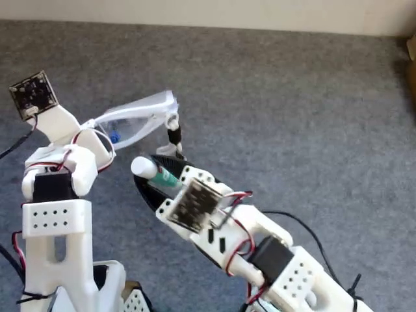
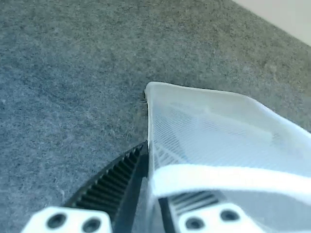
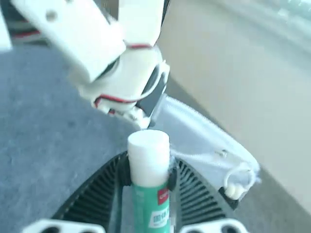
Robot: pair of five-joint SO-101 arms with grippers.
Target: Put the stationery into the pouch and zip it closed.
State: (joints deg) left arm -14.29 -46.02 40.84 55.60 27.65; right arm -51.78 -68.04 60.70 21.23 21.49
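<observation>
Our left gripper (image 2: 147, 162) is clamped on one edge of the pouch (image 1: 133, 120), a see-through white mesh bag with a dangling zip pull. Just beside the pouch, our right gripper (image 3: 148, 164) is closed around a glue stick (image 1: 153, 172) with a white cap and a green body.
</observation>
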